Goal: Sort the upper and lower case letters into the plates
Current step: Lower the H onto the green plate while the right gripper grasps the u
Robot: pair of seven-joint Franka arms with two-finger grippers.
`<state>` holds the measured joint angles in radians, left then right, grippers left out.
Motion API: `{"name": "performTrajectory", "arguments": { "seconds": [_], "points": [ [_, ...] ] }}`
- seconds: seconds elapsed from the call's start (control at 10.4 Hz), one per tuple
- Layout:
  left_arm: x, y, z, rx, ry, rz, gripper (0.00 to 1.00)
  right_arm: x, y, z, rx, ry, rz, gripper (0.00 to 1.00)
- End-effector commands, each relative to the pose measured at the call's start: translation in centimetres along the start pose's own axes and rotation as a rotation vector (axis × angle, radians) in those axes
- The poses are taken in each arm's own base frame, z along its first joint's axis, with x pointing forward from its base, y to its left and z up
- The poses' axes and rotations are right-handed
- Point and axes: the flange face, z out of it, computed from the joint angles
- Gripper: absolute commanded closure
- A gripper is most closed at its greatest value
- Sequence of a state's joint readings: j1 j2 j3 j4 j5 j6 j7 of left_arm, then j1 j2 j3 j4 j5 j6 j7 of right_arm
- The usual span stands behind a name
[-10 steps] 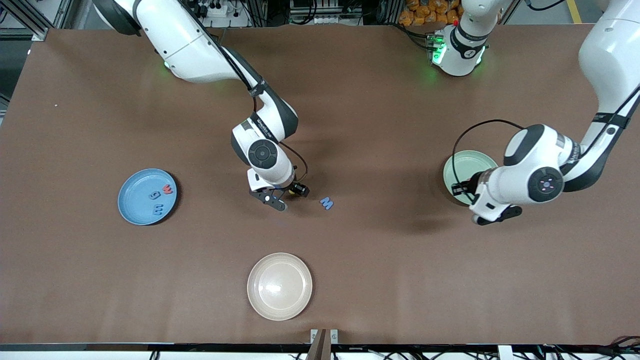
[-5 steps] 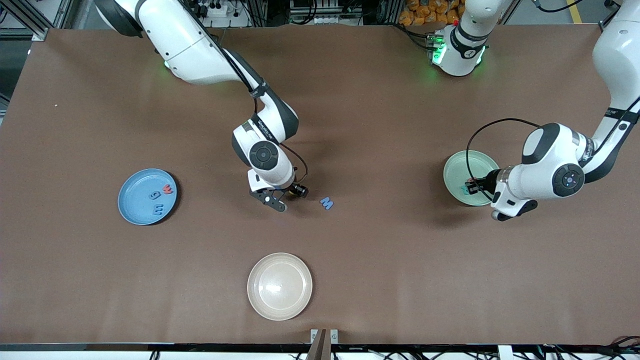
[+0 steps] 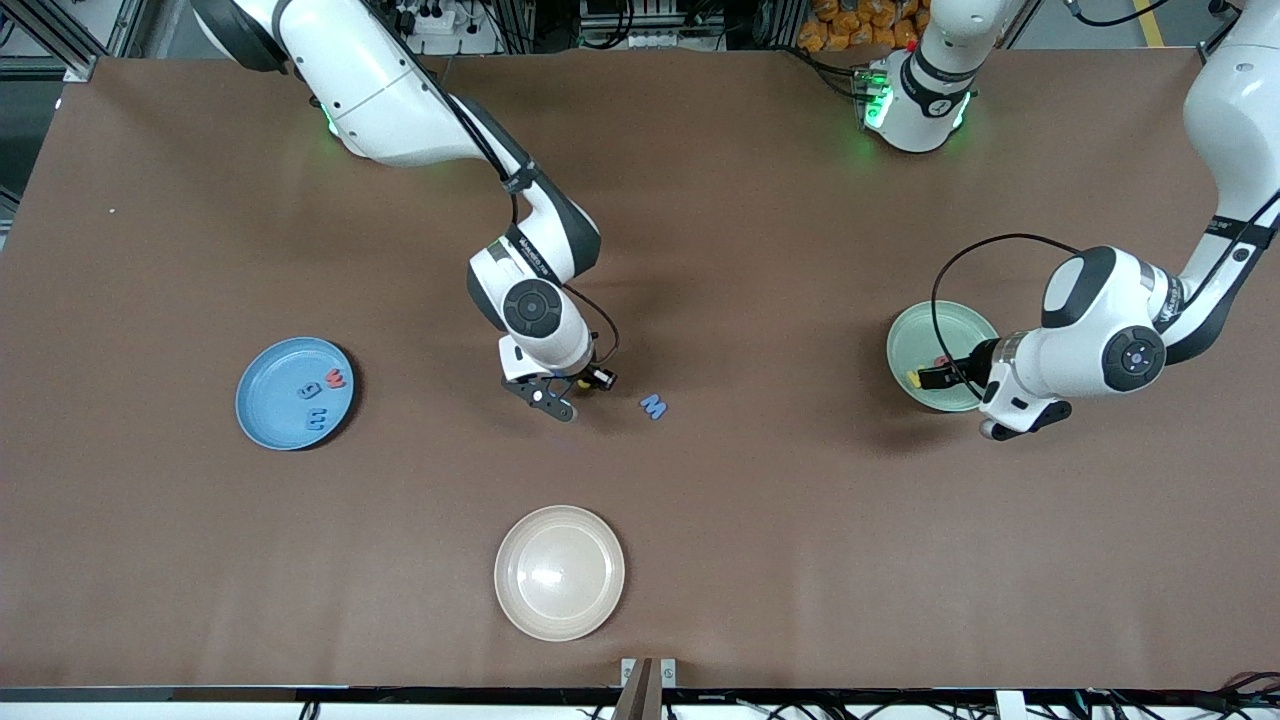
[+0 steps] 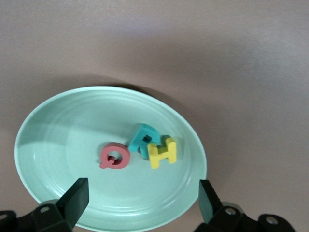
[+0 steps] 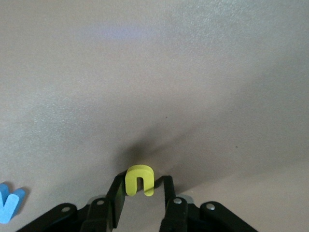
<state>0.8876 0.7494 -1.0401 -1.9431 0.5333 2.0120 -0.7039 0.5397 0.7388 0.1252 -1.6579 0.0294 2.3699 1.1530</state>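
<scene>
Right gripper [image 5: 140,193] is closing around a yellow n [image 5: 140,180] on the table, blue plate [image 3: 262,420] next; left gripper [image 4: 140,200] hangs open over mint plate [image 4: 58,140] holding 3 letters.

**Front view: table condition**

Blue plate [image 3: 294,393], toward the right arm's end from the cream plate [image 3: 559,572], holds a red letter [image 3: 334,380] and two blue letters [image 3: 313,405]. Right gripper [image 3: 553,397] is low over bare tabletop beside the loose blue letter M [image 3: 653,406]. Left gripper [image 3: 938,375] hangs over the mint green plate [image 3: 926,335], where a yellow letter [image 3: 912,379] shows.
</scene>
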Motion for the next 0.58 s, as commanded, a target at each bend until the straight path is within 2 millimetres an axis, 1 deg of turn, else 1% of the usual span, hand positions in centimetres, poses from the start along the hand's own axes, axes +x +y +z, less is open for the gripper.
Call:
{"name": "performTrajectory", "arguments": {
  "seconds": [0.0, 0.1, 0.19, 0.29, 0.39, 0.48],
  "points": [
    [-2.2, 3.4, -4.5, 0.04, 0.08, 0.135, 0.0, 0.1, -0.3, 0.4, -0.005, 0.015, 0.009, 0.7],
    [-3.0, 5.1, -6.2, 0.032, 0.113, 0.163, 0.0, 0.2, -0.3, 0.4, -0.004, 0.015, 0.011, 0.74],
    [-4.1, 6.8, -7.1, 0.027, 0.122, 0.231, 0.0, 0.3, -0.2, 0.4, -0.006, 0.014, 0.012, 0.81],
    [-5.0, 8.4, -7.5, 0.024, 0.131, 0.281, 0.0, 0.4, -0.2, 0.3, -0.005, 0.016, 0.011, 0.84],
    [-6.1, 10.5, -7.6, 0.027, 0.138, 0.319, 0.0, 0.4, -0.2, 0.3, -0.006, 0.015, 0.01, 0.92],
    [-7.4, 13.1, -7.5, 0.044, 0.153, 0.361, 0.0, 0.7, -0.1, 0.1, -0.005, 0.014, 0.015, 0.96]
  ]
}}
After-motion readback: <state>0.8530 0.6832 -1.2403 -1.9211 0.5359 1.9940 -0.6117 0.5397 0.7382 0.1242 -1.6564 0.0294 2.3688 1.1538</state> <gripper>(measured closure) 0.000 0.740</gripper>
